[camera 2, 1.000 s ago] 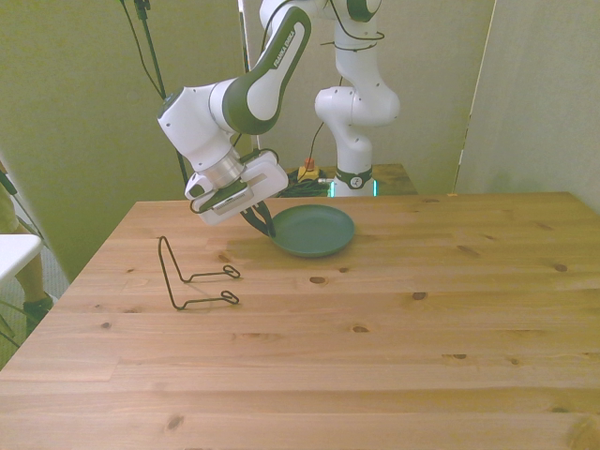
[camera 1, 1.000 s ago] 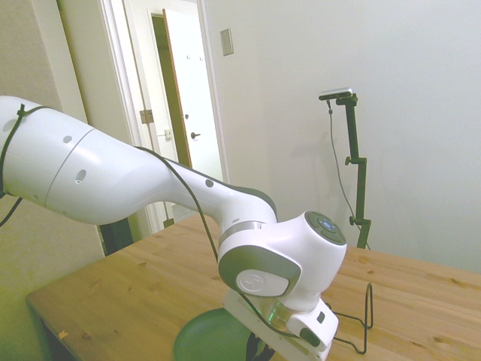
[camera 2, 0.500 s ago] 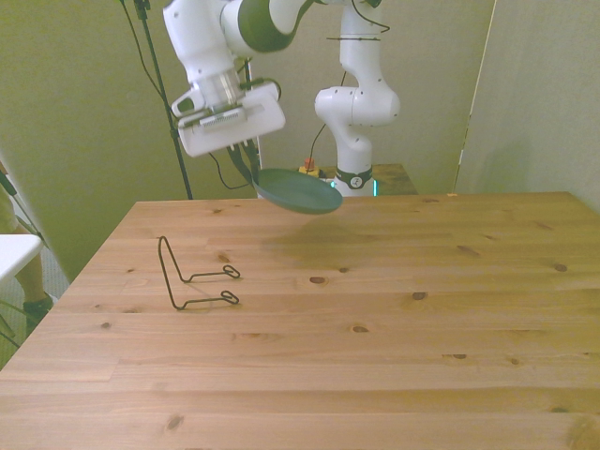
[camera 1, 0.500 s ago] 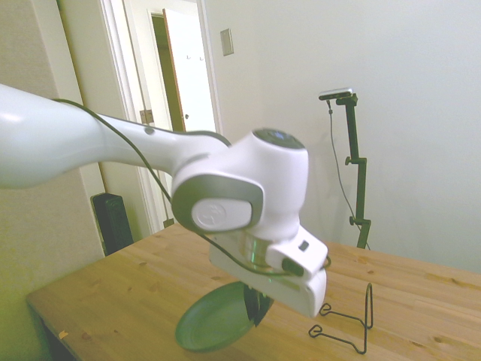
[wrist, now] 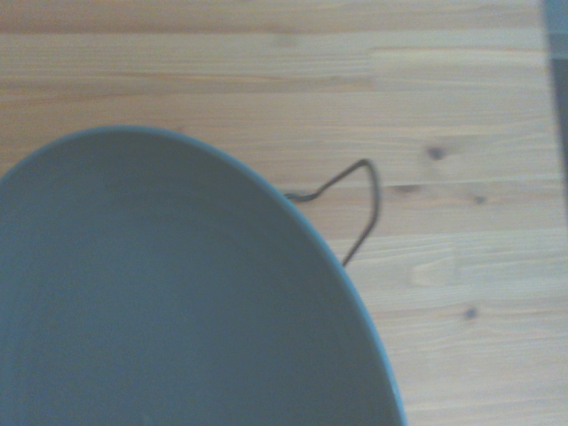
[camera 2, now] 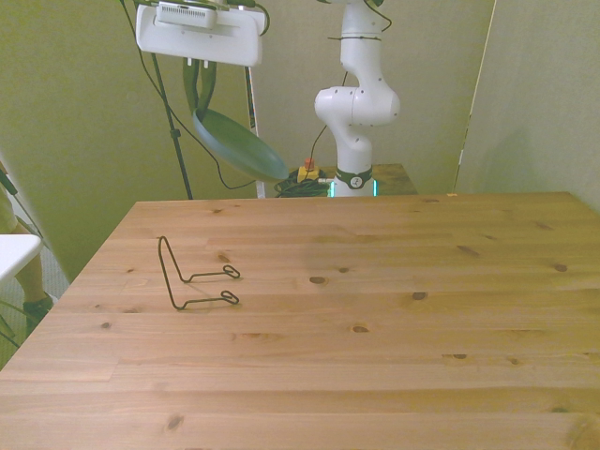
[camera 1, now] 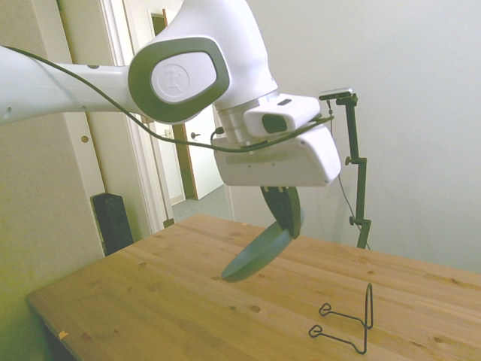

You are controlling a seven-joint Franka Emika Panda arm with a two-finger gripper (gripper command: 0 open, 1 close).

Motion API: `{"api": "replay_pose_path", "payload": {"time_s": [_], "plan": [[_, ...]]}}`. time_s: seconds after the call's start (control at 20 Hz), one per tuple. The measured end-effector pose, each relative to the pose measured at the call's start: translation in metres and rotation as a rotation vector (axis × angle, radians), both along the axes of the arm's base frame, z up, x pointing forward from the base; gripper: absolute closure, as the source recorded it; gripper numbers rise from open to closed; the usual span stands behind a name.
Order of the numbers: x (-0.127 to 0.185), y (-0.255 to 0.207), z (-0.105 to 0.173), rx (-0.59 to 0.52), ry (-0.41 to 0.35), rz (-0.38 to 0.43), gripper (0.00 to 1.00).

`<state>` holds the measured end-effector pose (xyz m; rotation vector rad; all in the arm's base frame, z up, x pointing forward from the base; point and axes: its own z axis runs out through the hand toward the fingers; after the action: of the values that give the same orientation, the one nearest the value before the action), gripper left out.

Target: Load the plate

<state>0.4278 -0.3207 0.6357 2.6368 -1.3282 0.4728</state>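
One plate [camera 1: 259,252] hangs from my fingers [camera 1: 284,209], pinched at its upper rim. My gripper [camera 2: 202,89] is closed on that rim, one finger on each face, so the gap between the fingers is only as wide as the plate's edge.

Plate attitude: steeply tilted. From the gripped rim the disc slopes down and away from my fingers, its free edge being the lowest point. It touches nothing but my fingers and hangs high above the table [camera 2: 394,309], with clear air beneath it in both the side and front views.

Position relative to my fingers:
- Plate: directly below the fingertips, extending down toward the front view's right.
- Stand [camera 2: 192,277]: a thin black wire piece on the table, well below my fingers and well apart from the plate. It rests on two looped feet with one upright hoop.
- Table: far below the fingertips; plain wooden boards with knots.

Wrist view: the plate's inner face [wrist: 177,293] fills the lower left of the frame, dark grey-green with a low rim. Past its edge, part of the stand [wrist: 359,200] shows against the boards [wrist: 444,106], the rest hidden behind the plate.
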Motion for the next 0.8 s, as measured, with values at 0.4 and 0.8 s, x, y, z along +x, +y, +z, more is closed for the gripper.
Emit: {"api": "replay_pose_path", "payload": {"time_s": [0.4,0.8], "plan": [[0.042,-0.007,-0.002,-0.293,0.011,-0.101,1.00],[0.073,0.031,-0.031,-0.522,0.029,-0.080,1.00]]}}
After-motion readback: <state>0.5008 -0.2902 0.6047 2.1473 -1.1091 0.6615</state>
